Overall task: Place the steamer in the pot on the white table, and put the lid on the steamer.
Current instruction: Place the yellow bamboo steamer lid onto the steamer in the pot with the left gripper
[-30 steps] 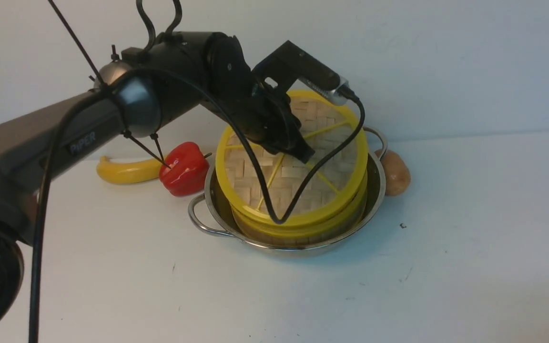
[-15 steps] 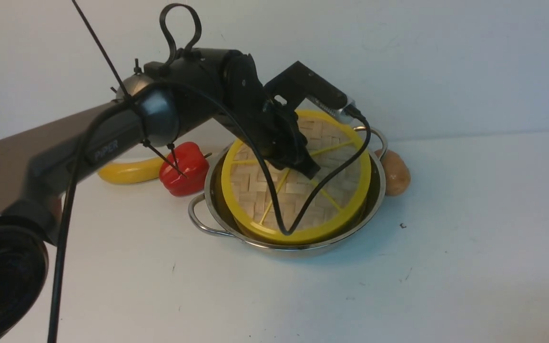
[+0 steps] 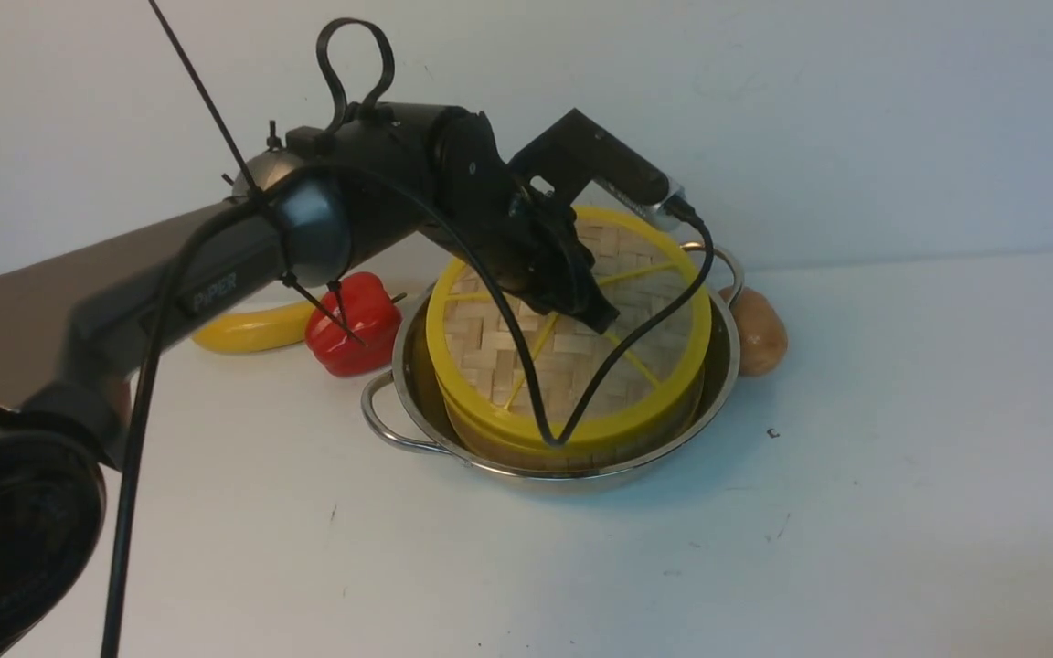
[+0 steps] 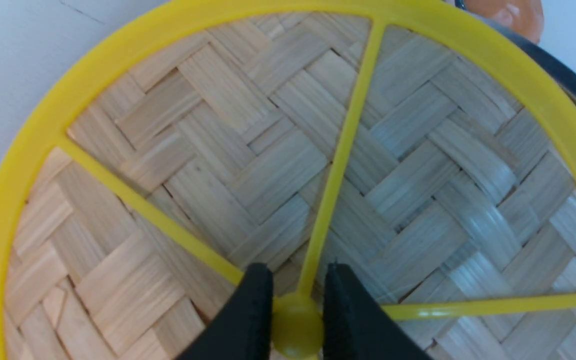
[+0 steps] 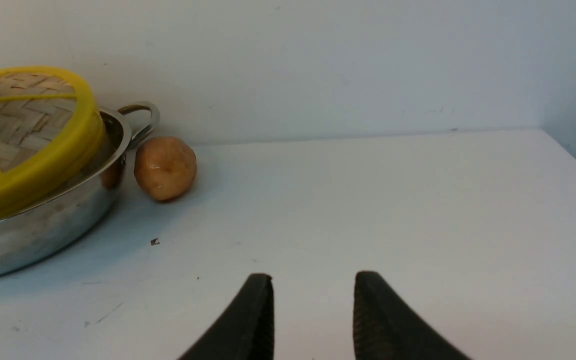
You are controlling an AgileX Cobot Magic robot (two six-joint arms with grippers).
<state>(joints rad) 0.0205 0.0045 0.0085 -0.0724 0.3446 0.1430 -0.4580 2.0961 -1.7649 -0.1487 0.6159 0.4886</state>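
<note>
lid (image 3: 568,338) sat tilted on the steamer (image 3: 572,439) inside the pot (image 3: 718,384); left gripper (image 4: 295,312) was clenched on its centre knob (image 4: 296,325). levelling it before release looked wise. right gripper (image 5: 312,312) was parted, holding nothing, above the white table (image 5: 418,210)

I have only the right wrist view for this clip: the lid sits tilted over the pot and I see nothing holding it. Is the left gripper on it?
Observer: Yes. The left gripper is shut on the lid's centre knob.
Operator: Is the steamer underneath?
Observer: Yes. The front view shows the steamer's wall below the lid's rim, inside the pot.
Operator: Anything on the pot's other side?
Observer: A red pepper and a banana, on the pot's left.
</note>
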